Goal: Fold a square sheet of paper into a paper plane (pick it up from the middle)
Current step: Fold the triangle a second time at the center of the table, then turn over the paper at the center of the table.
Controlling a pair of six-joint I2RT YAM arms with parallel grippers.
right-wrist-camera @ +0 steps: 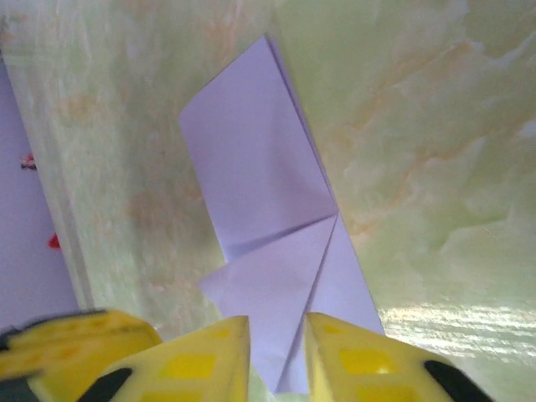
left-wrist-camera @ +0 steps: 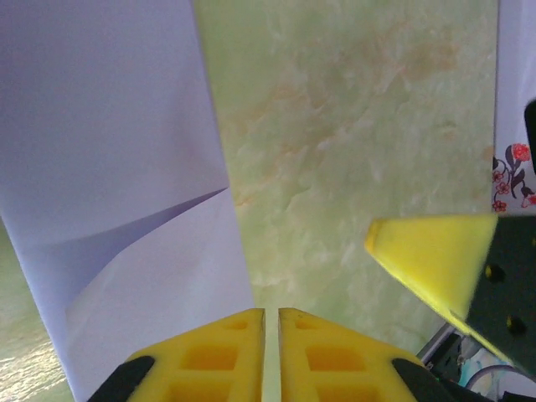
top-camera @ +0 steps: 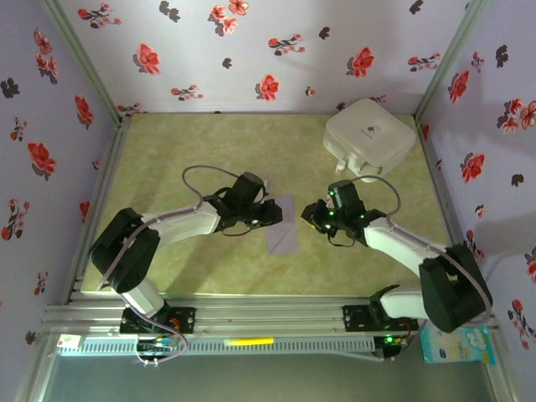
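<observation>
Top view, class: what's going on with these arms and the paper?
Two arms are midway through folding a lavender sheet into a plane. It lies flat on the table, one end folded into a triangular flap. The right gripper is at that end, jaws slightly apart; the left gripper, nearly shut, is at the sheet's side.

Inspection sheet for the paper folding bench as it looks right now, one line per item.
Surface: green marbled table, no spills seen.
Job's things: square sheet of paper lies flat between the grippers, partly folded, with a triangular flap creased.
Clutter: white rounded box at the far right corner, apart from the paper.
Grippers: left gripper nearly closed, a thin slit, beside the paper's edge; right gripper slightly open, the paper's tip showing in the gap.
Cables: grey cable loops over the left arm, another over the right; neither touches the paper.
Surroundings: floral walls on three sides; metal rail at the near edge.
</observation>
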